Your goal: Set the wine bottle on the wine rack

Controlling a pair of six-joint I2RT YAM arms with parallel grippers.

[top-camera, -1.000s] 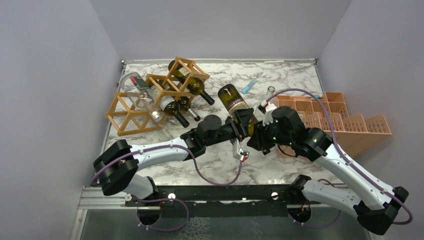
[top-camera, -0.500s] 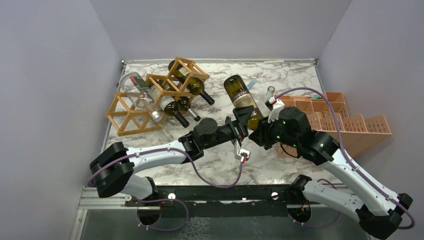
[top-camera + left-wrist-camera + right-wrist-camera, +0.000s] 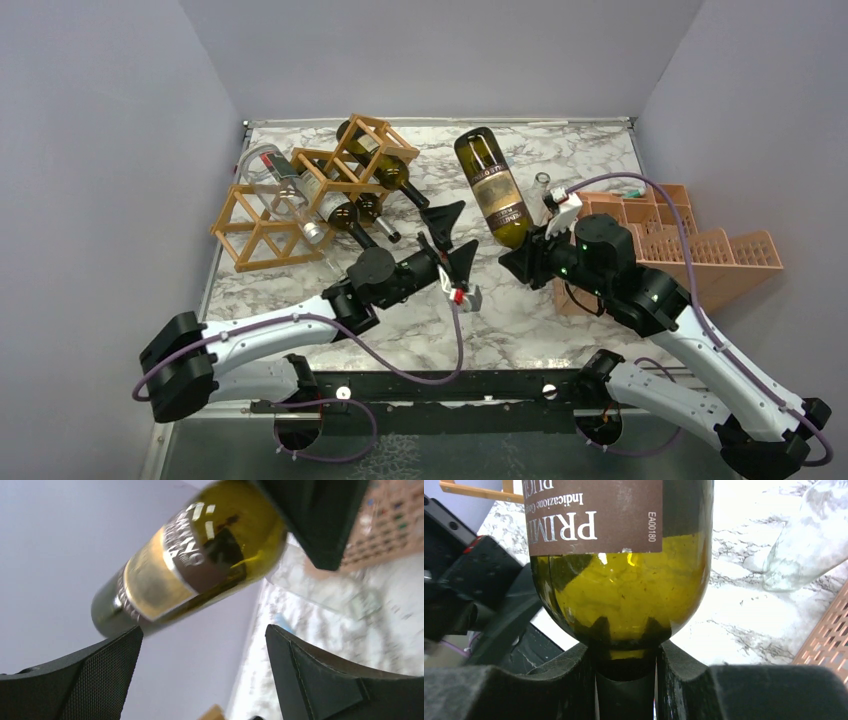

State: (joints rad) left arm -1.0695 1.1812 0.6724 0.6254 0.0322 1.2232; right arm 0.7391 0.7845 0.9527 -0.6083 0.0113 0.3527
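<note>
Up off the bench: wine bottle, green glass, brown label, base tipped up and away twd back wall, neck down. Pinched at the neck by right tool, narrow, clamped on it; in its wrist view a finger either side of the neck. No other support.

Just changed: a sec ago left tool also closed on the bottle near the shoulder, right beside the other one. Now let go, spread wide, nothing in it, pulled back twd left. In its wrist view, bottle overhead and clear of both fingers. Bottle also higher and further back than before.

Meaning, prob.: handover done, carry now on right arm alone. Left arm free, poss. for steadying later.

Wine rack at far left of bench, well apart from the bottle, already w/ several bottles lying in its diamond openings; lower-left openings seemingly free. Pink crate on the right, behind right arm, not the target.

Next, as a guess: swing across to the left, level out, feed into a free opening. Risks: neck-only hold w/ heavy base far out, so poss. pivot or slip; left arm near the path.
</note>
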